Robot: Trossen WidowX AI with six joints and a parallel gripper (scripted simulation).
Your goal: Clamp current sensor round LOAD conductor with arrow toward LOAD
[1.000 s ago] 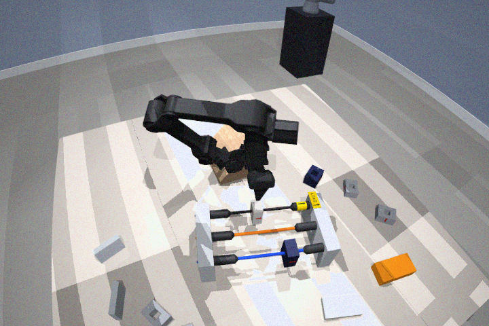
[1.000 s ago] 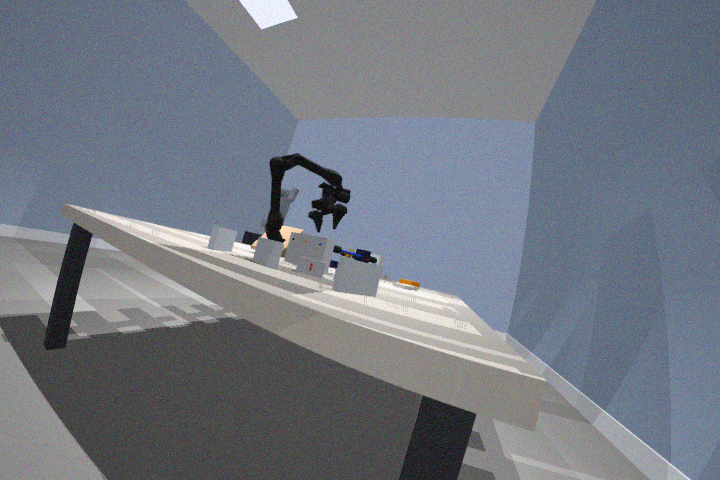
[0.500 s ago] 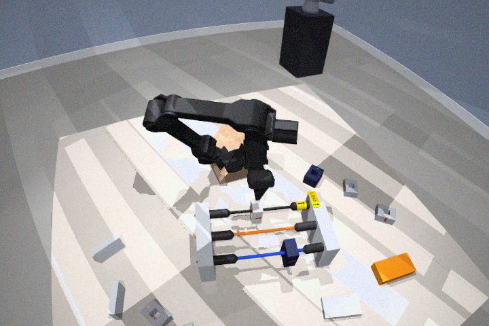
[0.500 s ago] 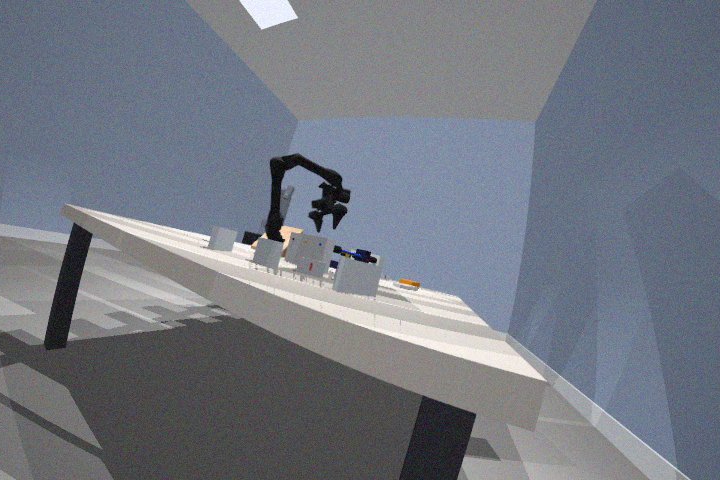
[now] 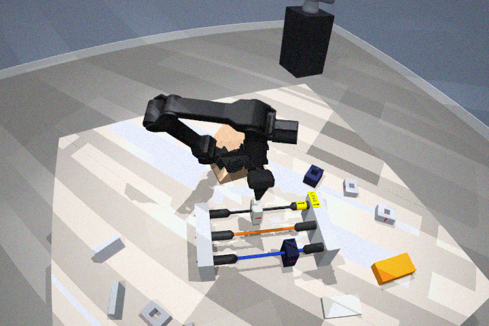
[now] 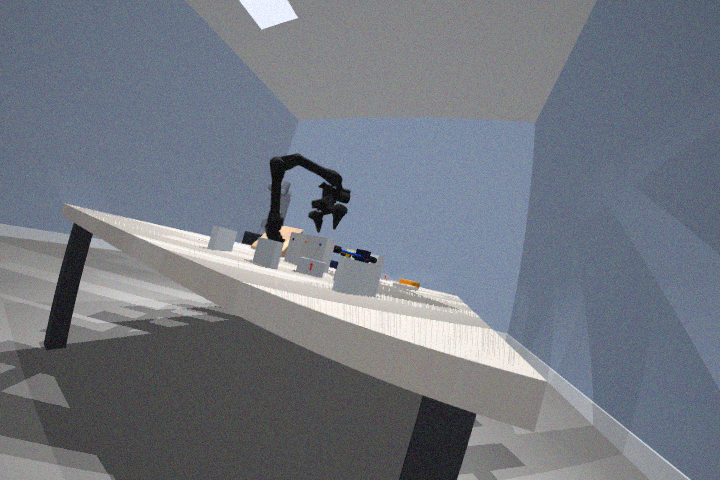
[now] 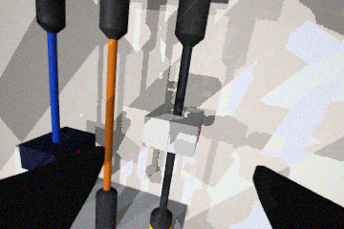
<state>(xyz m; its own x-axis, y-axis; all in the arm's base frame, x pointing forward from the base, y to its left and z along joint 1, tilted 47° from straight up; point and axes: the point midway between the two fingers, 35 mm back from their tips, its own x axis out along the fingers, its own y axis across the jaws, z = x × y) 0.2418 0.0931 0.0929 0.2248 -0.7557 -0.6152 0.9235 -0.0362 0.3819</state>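
Note:
The white sensor (image 5: 256, 214) (image 7: 157, 135) sits round the black conductor (image 5: 278, 208) (image 7: 182, 78), which runs to the yellow LOAD marker (image 5: 314, 199). A seam shows across its top; I cannot tell whether it is latched. A red mark shows on its side in the top view, too small to read its direction. My gripper (image 5: 257, 197) (image 6: 326, 229) (image 7: 181, 163) is open and empty, above the sensor. In the wrist view its fingers stand wide apart, one on each side of the sensor and clear of it.
The orange conductor (image 5: 260, 231) (image 7: 111, 95) and blue conductor (image 5: 258, 255) (image 7: 53, 86) run alongside; a dark blue sensor (image 5: 289, 252) (image 7: 35, 156) is round the blue one. Grey end walls (image 5: 204, 242) (image 5: 324, 234) hold them. Several blocks and an orange box (image 5: 393, 267) lie around.

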